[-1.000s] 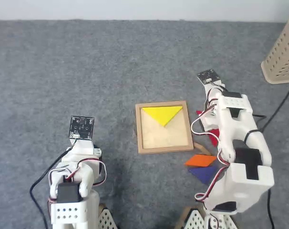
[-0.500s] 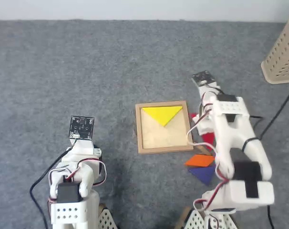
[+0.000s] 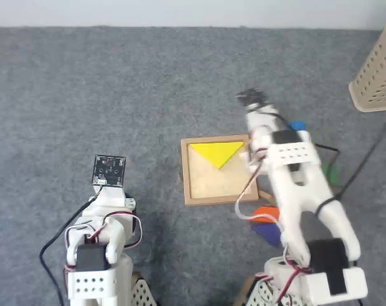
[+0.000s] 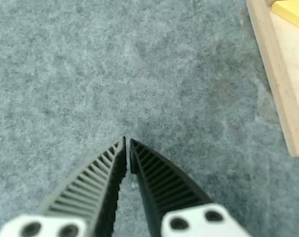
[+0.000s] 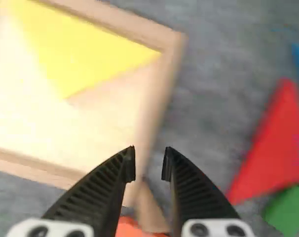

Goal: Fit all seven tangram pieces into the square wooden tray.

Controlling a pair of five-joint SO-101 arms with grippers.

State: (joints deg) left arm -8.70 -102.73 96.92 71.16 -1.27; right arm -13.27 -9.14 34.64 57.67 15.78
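My right gripper (image 5: pixel 148 151) hung over the wooden tray (image 5: pixel 162 94) edge, fingers narrowly spread and empty; my left gripper (image 4: pixel 127 143) was pressed together. I reckoned spreading wider, squarely over the red triangle (image 5: pixel 273 148), served best.

Tray (image 3: pixel 185 172) in the middle of the bench (image 3: pixel 104 89), yellow triangle (image 3: pixel 216 153) inside.
Orange piece (image 3: pixel 264 213) and a seemingly purple piece (image 3: pixel 269 233) lie toward the near edge.

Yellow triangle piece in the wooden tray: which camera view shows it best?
The high view: the whole yellow triangle piece shows, against the far rim of the square wooden tray. The right wrist view cuts off one part of the triangle; the left wrist view catches just a corner.
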